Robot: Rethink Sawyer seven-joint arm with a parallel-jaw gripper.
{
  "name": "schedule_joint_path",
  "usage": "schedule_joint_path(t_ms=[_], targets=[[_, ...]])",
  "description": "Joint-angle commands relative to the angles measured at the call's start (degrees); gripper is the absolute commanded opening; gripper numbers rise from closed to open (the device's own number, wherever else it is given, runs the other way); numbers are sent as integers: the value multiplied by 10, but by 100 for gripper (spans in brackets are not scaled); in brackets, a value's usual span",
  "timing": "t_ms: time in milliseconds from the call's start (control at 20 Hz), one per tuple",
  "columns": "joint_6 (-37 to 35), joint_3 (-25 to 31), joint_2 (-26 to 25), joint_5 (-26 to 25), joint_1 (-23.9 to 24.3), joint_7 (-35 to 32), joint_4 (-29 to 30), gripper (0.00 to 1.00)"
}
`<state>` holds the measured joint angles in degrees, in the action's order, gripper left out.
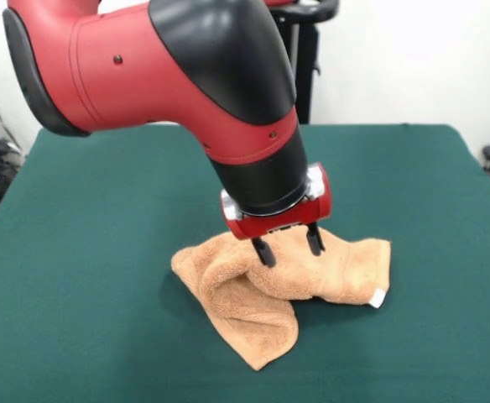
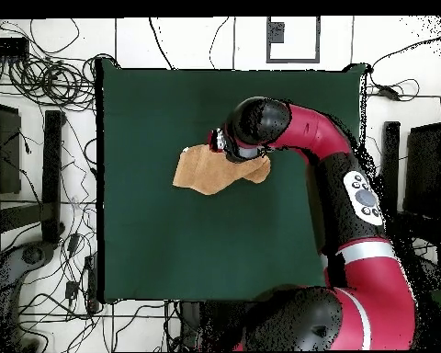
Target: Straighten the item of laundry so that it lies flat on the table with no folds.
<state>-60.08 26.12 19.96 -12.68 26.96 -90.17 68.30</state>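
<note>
Nearest the front camera, a folded corner of the orange-tan towel (image 1: 266, 290) points toward the table's near edge, doubled over on itself into a thick flap. From there the cloth runs back and sideways: one lobe lies to the left, and a longer part stretches right to an edge carrying a small white tag (image 1: 377, 298). Its long axis in the front view goes roughly left to right, slightly tilted, with the folded flap hanging off it toward the camera. The towel sits a little right of the middle of the dark green table (image 1: 86, 252), bunched and rumpled rather than flat.

Over the raised ridge at the towel's middle stands the gripper (image 1: 289, 246), its two black fingers (image 1: 263, 252) spread apart, tips at the cloth; whether they touch the terry is hard to tell. From overhead the red and black arm (image 2: 302, 129) covers part of the towel (image 2: 206, 170), which shows as a tan patch extending out from under the wrist.
</note>
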Motion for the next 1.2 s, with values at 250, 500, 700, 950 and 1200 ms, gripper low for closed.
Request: schedule_joint_path(t_ms=[250,500,700,950,1200], targets=[[-64,54,18,-4,-20,96,10,100],[-73,53,15,-4,-26,92,-5,100],[-78,56,5,-5,-22,104,-13,100],[-89,59,-3,-9,-20,119,-27,100],[-78,67,-40,-16,-19,146,-52,100]])
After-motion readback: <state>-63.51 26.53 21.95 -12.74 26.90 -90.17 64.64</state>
